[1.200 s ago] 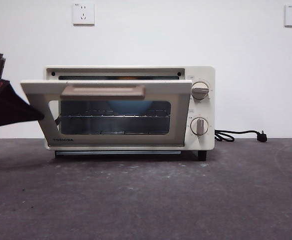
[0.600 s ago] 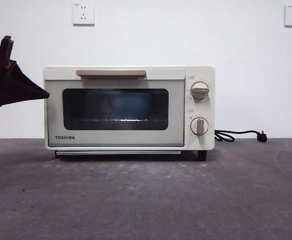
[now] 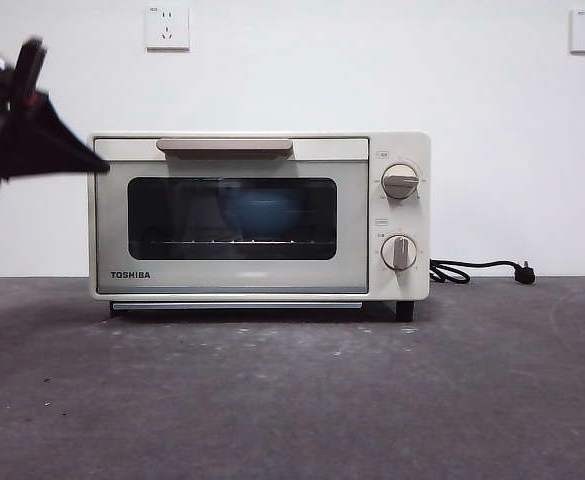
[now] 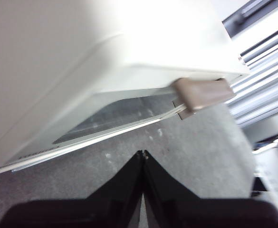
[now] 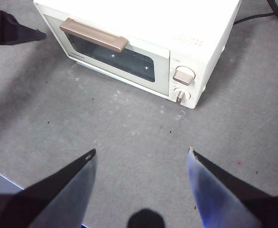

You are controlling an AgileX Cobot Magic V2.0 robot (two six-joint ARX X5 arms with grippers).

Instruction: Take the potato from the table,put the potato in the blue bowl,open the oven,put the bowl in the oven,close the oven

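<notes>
Blue bowl point(image 3: 260, 208) sits inside the oven point(image 3: 259, 216) on the rack, seen thru the dark door glass; potato not visible, presumably in it. Door looks flush shut, beige handle point(image 3: 224, 146) running along its top edge, so the task looks about done. Left tool point(image 3: 100, 166), jaws pinched together & empty, is just off the oven's upper corner at that handle end, nearer than the right tool point(image 5: 141, 154), spread wide above the counter point(image 3: 292, 400) out front

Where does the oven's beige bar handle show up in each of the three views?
Front view: handle along the door's top edge, the left pincer beside the oven.
Left wrist view: handle end-on, past the shut pincer.
Right wrist view: handle seen from above.
Shared landmark: the dark door window.
</notes>
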